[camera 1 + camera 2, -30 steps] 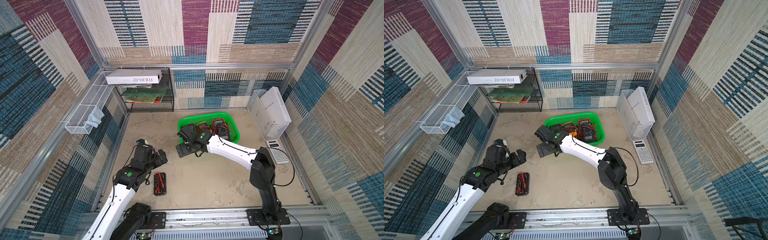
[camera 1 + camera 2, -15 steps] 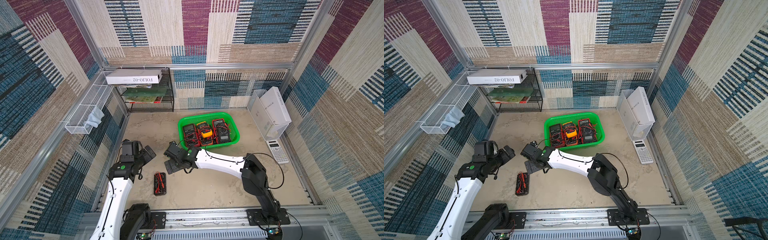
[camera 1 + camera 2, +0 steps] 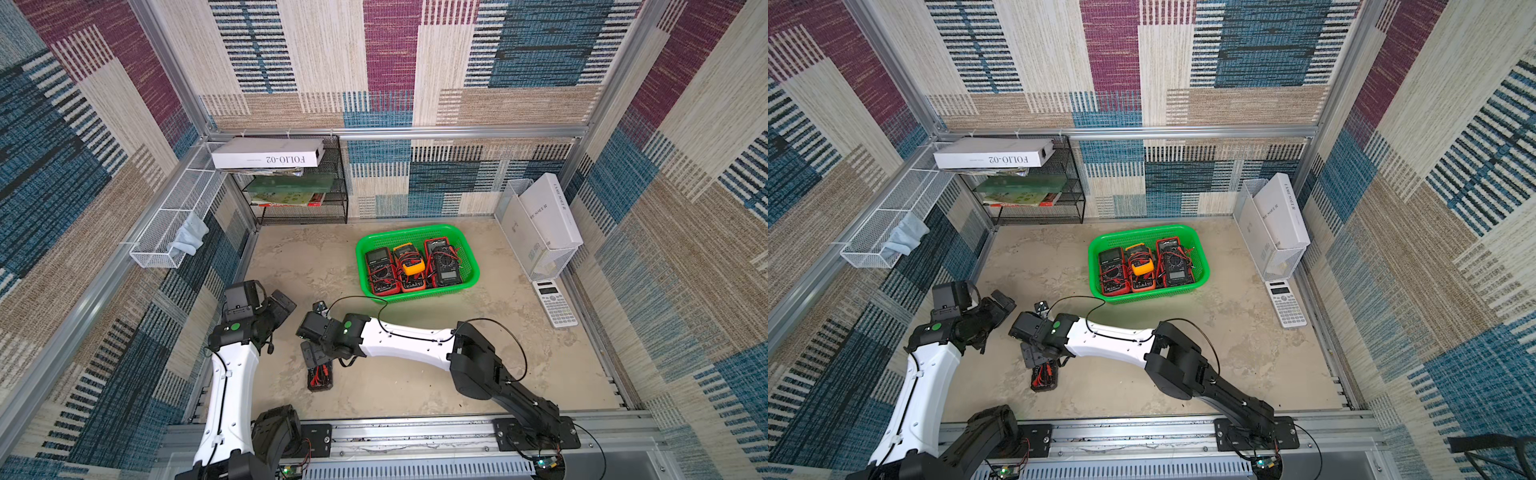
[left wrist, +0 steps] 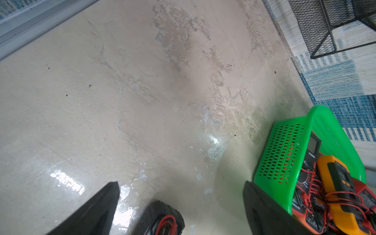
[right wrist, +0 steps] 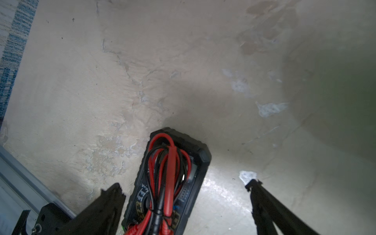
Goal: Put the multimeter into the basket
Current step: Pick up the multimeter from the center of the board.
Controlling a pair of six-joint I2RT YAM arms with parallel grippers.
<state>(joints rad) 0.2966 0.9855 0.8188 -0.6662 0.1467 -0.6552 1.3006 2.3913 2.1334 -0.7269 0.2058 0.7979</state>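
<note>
Black multimeter (image 3: pixel 320 377) flat on the beige floor (image 3: pixel 395 395), at the near left of the scene, outside the green basket (image 3: pixel 417 229) and well apart from it. Red and black leads (image 5: pixel 166 162) coiled on top of its case. Basket farther and more to the right, about the middle of the floor, with three other meters (image 3: pixel 413 268) side by side inside, the middle one orange.

Right gripper (image 5: pixel 186 185) low over the multimeter, jaws wide apart. In the right wrist view, one finger at each side of its end, closer on one side than on the other. Not clamped on it, and contact impossible to tell.

Left gripper (image 4: pixel 181 183) to the left of the right one, above bare floor, jaws also apart and closed on nothing. Turned toward the basket, with its perforated green wall visible in the left wrist view.

White calculator (image 3: pixel 555 303) on the floor, to the right of the basket, near the right wall.
</note>
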